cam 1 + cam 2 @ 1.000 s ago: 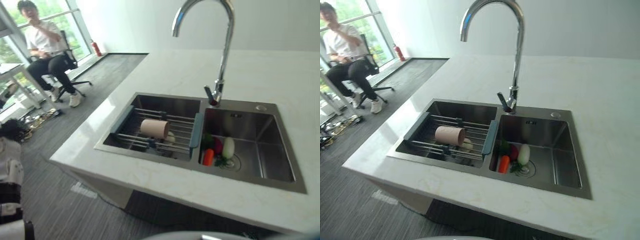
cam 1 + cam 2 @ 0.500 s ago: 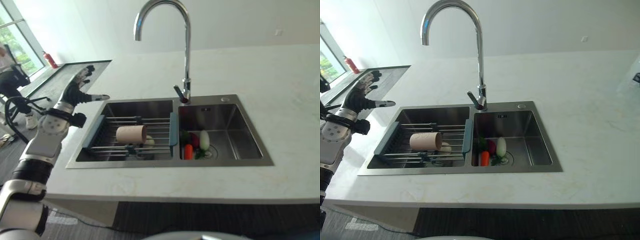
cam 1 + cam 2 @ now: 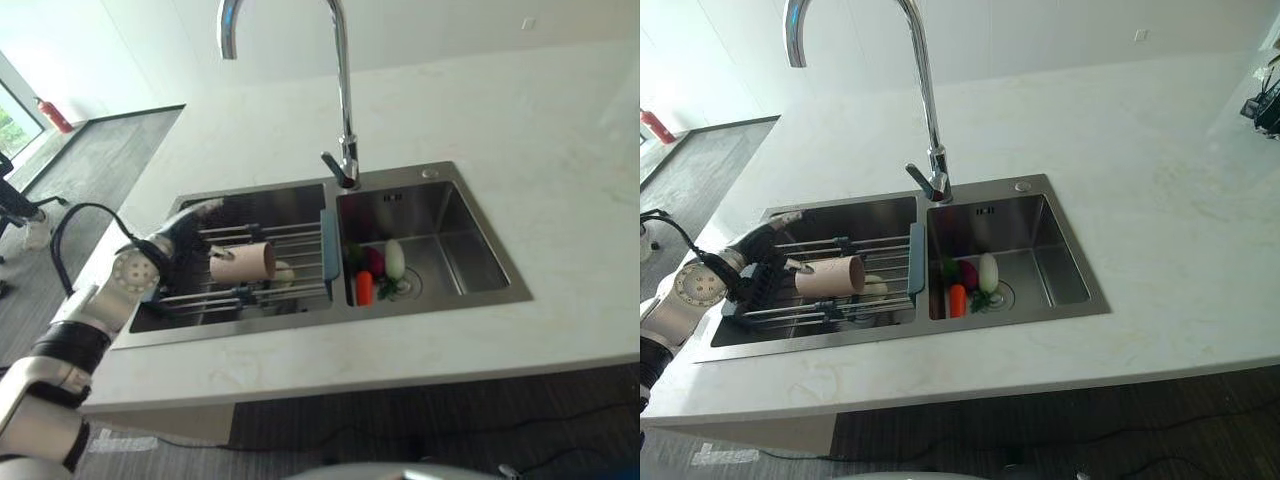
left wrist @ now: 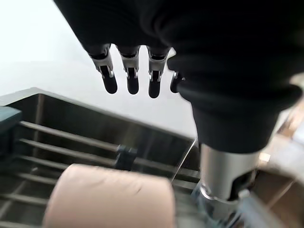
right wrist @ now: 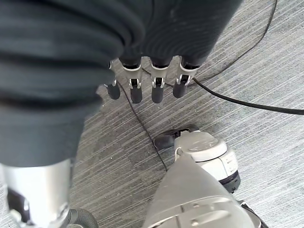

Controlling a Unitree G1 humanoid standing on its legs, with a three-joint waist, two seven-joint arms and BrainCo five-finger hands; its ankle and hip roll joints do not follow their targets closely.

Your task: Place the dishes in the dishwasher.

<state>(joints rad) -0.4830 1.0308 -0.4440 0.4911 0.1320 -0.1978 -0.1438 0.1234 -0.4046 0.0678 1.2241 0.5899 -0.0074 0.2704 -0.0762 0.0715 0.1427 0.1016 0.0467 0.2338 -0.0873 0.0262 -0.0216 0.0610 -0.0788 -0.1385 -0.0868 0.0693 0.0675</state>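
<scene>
Left eye view: your pink cup is lying on its side on the sink rack in the left basin, long axis running along the rack bars, open mouth turned away from the left hand. That hand is hovering just beside the base end, fingers hanging straight and holding nothing. Your right hand is hanging over the floor, fingers relaxed, well apart. Judgement: left hand is nearer.
</scene>
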